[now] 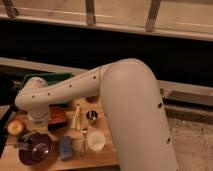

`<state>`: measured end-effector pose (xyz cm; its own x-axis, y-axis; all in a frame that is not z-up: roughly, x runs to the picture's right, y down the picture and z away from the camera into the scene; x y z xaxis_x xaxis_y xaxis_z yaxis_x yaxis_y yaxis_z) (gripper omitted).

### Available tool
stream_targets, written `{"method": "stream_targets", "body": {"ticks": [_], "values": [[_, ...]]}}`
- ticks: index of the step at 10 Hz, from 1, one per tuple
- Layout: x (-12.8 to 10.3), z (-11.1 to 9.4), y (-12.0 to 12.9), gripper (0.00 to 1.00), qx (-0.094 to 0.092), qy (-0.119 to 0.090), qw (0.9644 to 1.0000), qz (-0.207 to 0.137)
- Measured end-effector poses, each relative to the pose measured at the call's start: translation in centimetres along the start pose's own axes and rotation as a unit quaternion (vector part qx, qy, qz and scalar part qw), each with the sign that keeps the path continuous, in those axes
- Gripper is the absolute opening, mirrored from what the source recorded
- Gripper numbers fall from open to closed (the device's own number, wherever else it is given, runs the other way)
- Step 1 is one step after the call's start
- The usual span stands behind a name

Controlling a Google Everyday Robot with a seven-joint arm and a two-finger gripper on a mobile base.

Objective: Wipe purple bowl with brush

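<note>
The purple bowl sits on the wooden table's front left corner, its shiny inside showing. My gripper hangs from the white arm's wrist straight down over the bowl's back rim. The gripper's dark fingers show at the bowl's left rim; the brush's bristle head is hidden. The orange-brown bowl stands behind, to the right of the wrist.
A blue sponge lies right of the purple bowl, beside a fork and a white cup. An apple is at the left, a metal cup and a yellowish item mid-table, a green bin behind.
</note>
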<state>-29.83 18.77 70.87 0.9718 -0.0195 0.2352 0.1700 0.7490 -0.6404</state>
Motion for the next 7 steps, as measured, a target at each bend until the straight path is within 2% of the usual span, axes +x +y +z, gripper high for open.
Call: {"method": "stream_targets", "body": {"ticks": [2, 4, 7], "values": [[0.0, 0.0, 2.1, 0.00, -0.006, 0.000, 1.0000, 0.001], [1.6, 0.2, 3.2, 0.00, -0.013, 0.002, 0.9998, 0.016], [5.0, -0.4, 1.3, 0.00, -0.010, 0.014, 0.9989, 0.044]]}}
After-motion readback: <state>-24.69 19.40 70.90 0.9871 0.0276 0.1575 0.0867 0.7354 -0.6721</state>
